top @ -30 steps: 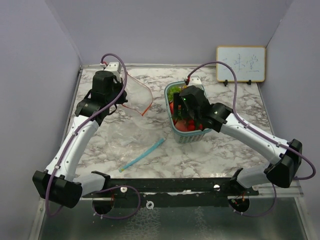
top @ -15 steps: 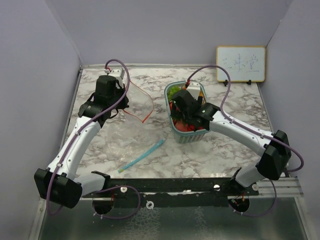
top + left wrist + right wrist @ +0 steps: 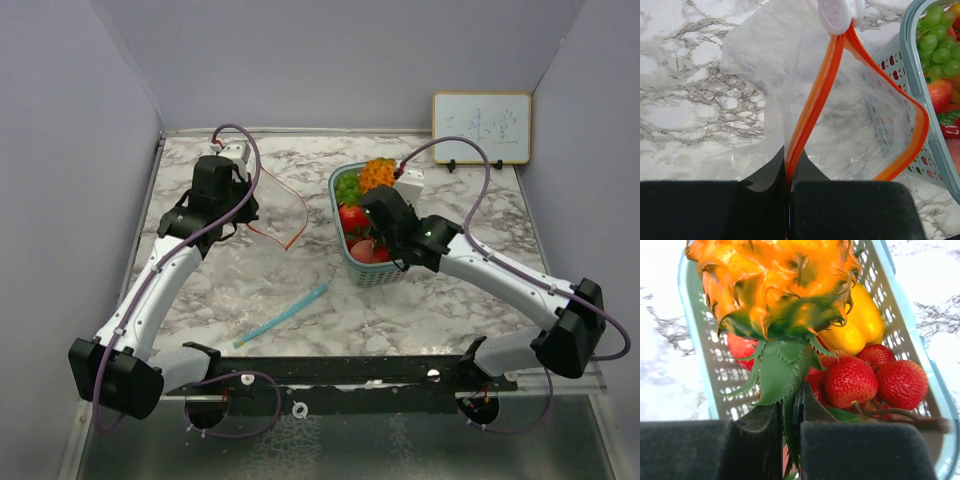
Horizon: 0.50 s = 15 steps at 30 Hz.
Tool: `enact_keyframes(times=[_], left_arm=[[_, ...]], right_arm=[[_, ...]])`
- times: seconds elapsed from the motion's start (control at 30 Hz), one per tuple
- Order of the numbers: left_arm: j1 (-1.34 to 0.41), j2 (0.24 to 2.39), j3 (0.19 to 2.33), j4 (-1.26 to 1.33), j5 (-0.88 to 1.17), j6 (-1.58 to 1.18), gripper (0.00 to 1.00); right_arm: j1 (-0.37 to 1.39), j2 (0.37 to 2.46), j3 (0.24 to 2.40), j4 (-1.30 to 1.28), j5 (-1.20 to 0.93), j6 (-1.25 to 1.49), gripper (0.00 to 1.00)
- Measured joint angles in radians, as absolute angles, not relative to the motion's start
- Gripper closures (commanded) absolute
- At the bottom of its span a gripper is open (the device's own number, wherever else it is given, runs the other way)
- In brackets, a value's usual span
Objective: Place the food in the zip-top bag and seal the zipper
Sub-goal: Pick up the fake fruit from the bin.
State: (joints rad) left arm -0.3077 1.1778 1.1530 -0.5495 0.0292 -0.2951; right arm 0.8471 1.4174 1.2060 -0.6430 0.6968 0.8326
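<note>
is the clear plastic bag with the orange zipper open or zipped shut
Open: on the clear orange-zippered bag, the two zipper strips bow apart below the white slider, left gripper pinching one.

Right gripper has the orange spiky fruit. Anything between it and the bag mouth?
Only the basket rim facing the bag; the orange spiky fruit looks lifted above it. Nothing else visible in between; the left gripper holds the bag mouth open.

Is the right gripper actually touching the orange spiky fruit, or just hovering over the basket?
Touching. The right wrist view shows the right gripper shut on the green leaves of the orange spiky fruit, no gap, above the basket.
</note>
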Motion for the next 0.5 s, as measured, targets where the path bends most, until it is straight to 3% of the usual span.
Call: enact_keyframes(times=[0.3, 0.5], left_arm=[[-0.308, 1.178, 1.136, -0.548, 0.028, -0.289, 1.00], [-0.308, 1.185, 1.137, -0.547, 0.029, -0.289, 1.00]], right_arm=[[0.846, 1.222, 1.201, -0.582, 0.568, 0.631, 0.99], [0.845, 1.179, 1.235, -0.505, 0.236, 0.457, 0.99]])
